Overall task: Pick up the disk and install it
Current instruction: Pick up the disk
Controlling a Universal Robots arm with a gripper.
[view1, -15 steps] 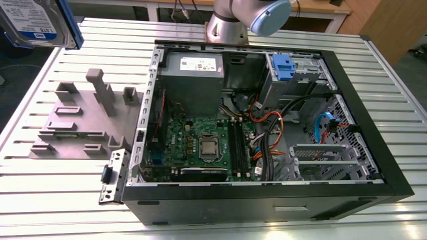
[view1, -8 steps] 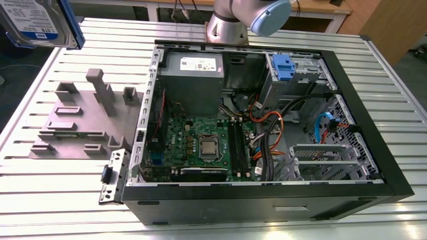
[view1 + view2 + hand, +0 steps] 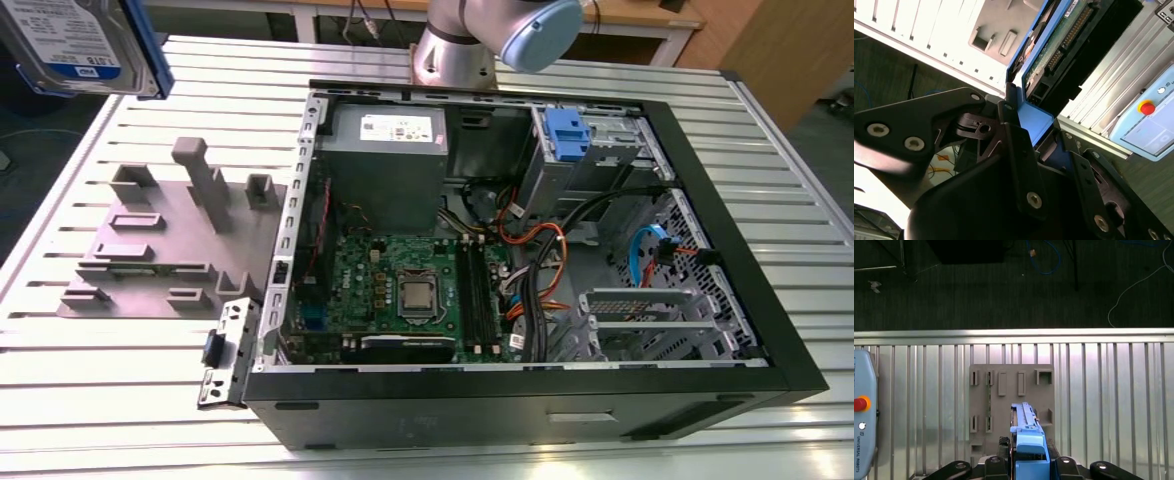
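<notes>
Table [image 3: 761, 140] carries the open PC case [image 3: 534, 410] on the exterior view's right and the grey fixture plate [image 3: 147, 255] on its left. Disk [image 3: 74, 45] is up in the air at that view's far left, well apart from the case; in the first wrist view it hangs over the fixture plate. In the second wrist view my jaws are clenched on the disk's blue carrier frame [image 3: 1036, 122]. Pickup looks done imo. Install isn't: disk's not in the case yet. The bay w/ the blue bracket [image 3: 567, 135] is at the case's far right.

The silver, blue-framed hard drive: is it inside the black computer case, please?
No, the silver hard drive hangs aloft outside the black case.
</notes>
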